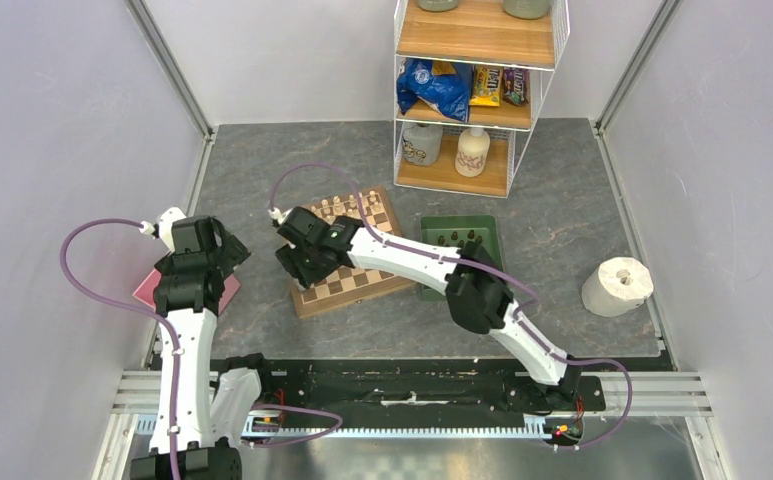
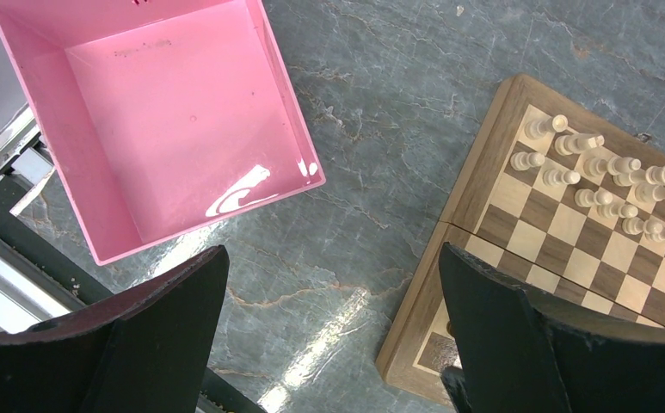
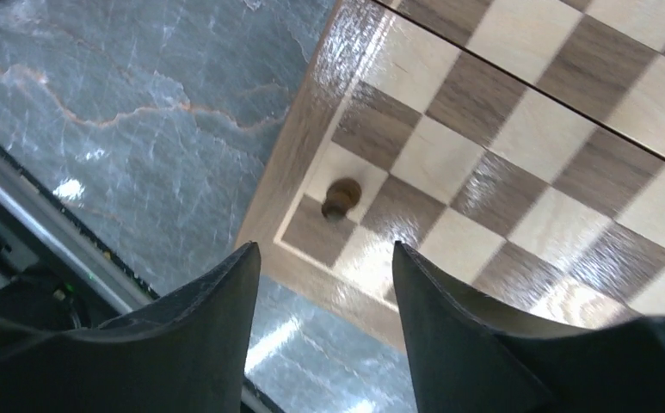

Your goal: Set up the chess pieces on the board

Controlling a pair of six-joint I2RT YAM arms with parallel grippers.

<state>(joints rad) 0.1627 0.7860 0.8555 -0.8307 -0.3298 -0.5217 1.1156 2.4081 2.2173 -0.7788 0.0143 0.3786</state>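
Overhead, the right fingers (image 1: 294, 266) are seen over the near corner of the board (image 1: 362, 262); by the left wrist, the left fingers (image 2: 165, 327) are spread wide, empty; by the right, a dark chess piece (image 3: 341, 198) is seen standing free of half-parted fingers, so another must likely be fetched.

The board (image 1: 350, 287), checkered dark brown and light tan with a pale wood border, lies flat under the right claw (image 3: 324, 258). One small dark-brown piece (image 3: 340, 199) stands on it just ahead of the claw's parted fingers, close to a corner. Whether it stands on the dark corner square or the light one beside it is unclear. More dark pieces (image 1: 458, 237) sit in a green tray (image 1: 496, 226) off to the claw's right.
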